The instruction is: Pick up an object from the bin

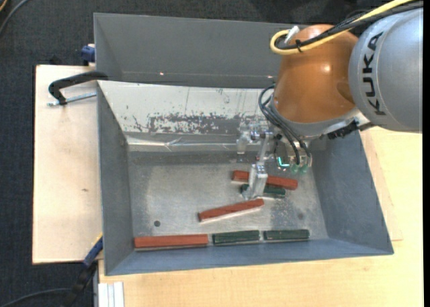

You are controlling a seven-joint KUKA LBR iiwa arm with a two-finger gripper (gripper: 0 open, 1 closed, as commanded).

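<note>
My gripper (256, 188) hangs low in the right half of the bin, under the orange wrist cover. It is right over a short red-brown stick (282, 181) that lies nearly level on the bin floor. A small dark green stick (275, 193) lies just below that one, touching or nearly touching it. A longer red-brown stick (230, 212) lies tilted just below and left of the gripper, its right end close to the gripper's tip. I cannot make out anything held in the gripper.
Along the bin's near wall lie a long red-brown stick (171, 240) and two dark green sticks (235, 237) (287, 234) end to end. The arm and its orange cover overhang the bin's right rear corner.
</note>
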